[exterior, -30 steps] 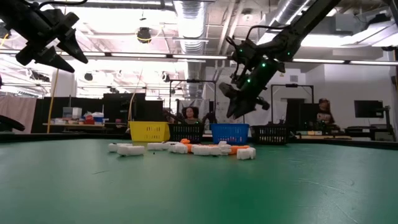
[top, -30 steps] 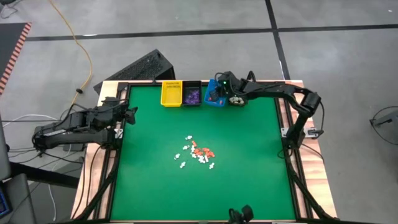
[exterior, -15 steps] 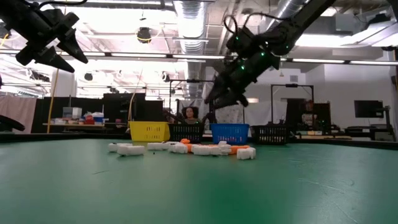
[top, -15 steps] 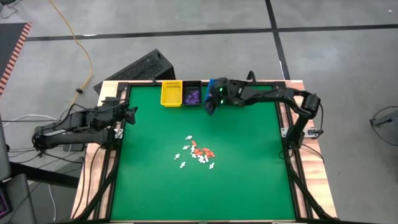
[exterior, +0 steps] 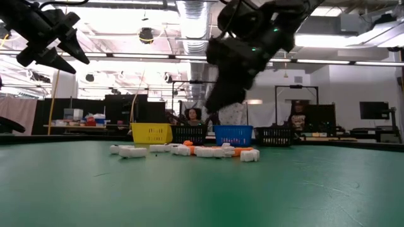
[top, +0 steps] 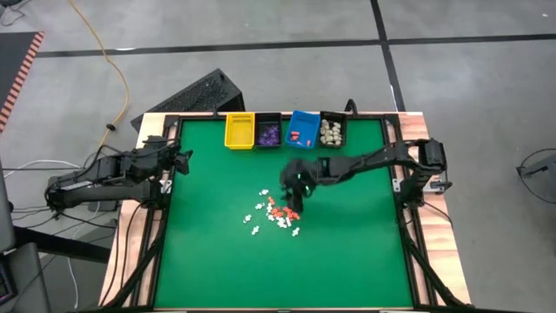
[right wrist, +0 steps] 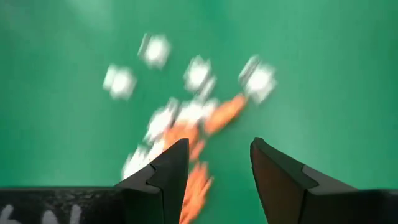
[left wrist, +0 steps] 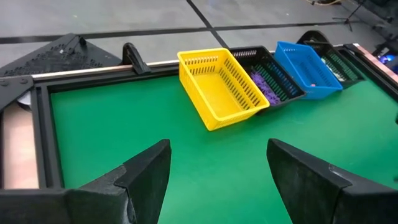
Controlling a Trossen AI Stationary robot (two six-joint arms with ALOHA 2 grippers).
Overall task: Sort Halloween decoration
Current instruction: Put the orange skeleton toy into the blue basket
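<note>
Here the right hand (top: 294,202) hangs open, empty, above the Halloween decoration (top: 276,214).

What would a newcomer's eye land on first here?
The cluster of white and orange-red Halloween pieces mid-table, with the right end effector hovering open at its edge. Then the row of bins along the far edge; the left end effector waits open at the table's left side.
</note>
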